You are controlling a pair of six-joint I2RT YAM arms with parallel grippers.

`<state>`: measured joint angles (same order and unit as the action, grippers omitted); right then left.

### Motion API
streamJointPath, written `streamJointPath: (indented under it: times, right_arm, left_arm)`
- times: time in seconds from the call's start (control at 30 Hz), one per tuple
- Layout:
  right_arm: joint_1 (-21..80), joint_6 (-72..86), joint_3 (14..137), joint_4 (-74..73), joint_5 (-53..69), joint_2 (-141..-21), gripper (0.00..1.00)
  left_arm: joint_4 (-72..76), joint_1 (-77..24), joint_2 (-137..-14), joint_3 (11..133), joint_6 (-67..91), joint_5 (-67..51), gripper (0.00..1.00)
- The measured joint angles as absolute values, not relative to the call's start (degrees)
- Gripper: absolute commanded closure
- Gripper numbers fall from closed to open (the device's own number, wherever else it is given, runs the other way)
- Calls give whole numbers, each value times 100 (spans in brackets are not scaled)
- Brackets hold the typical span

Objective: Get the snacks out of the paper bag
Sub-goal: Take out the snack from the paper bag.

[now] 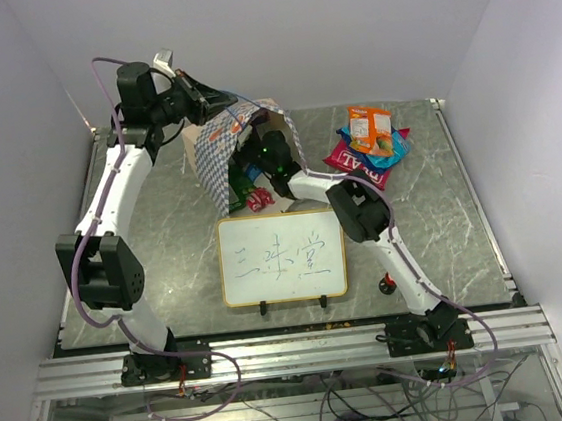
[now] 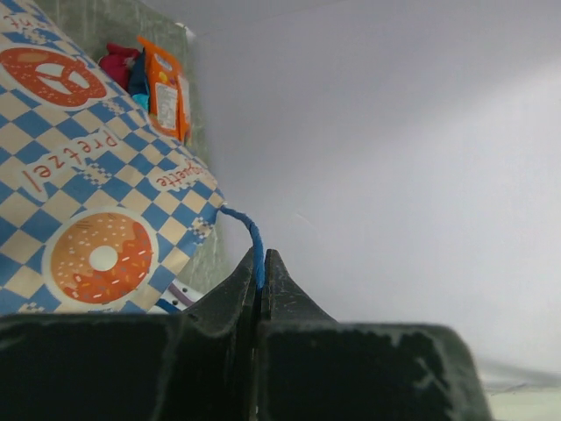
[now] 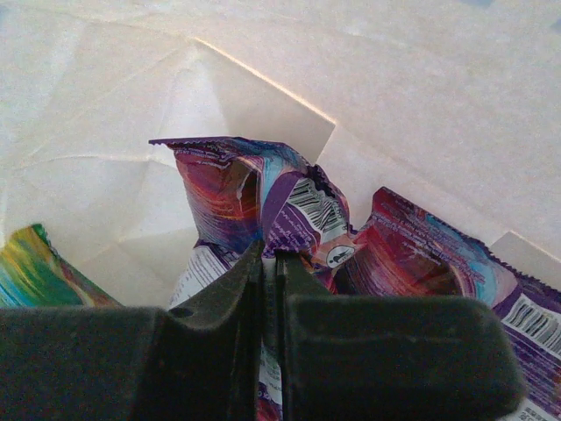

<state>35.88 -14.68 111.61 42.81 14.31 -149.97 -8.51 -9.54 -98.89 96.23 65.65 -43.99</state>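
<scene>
The paper bag, tan with a blue-white checked band and orange prints, lies tipped over at the back of the table. My left gripper is shut on its thin blue cord handle and holds it up above the middle of the bag's top edge. My right gripper is deep inside the bag, shut on a crumpled purple snack packet. A second purple-red packet lies to its right and a green-yellow one to its left. Orange, red and blue snacks lie piled on the table to the right.
A green packet and a tiny red wrapper lie at the bag's mouth. A framed whiteboard stands in front of the bag. A small red-capped knob sits by the right arm's base. Grey walls close in on three sides.
</scene>
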Motion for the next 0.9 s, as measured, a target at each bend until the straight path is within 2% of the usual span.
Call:
streamJointPath:
  times: [0.47, 0.9]
  right_arm:
    - [3614, -1557, 10038, 5033, 1592, -14223, 100]
    - [3621, -1612, 9153, 5052, 1579, -13194, 100]
  left_arm:
    - [-565, -810, -9935, 10143, 6960, -4224, 93]
    - [-152, -624, -9935, 9996, 7303, -4217, 93]
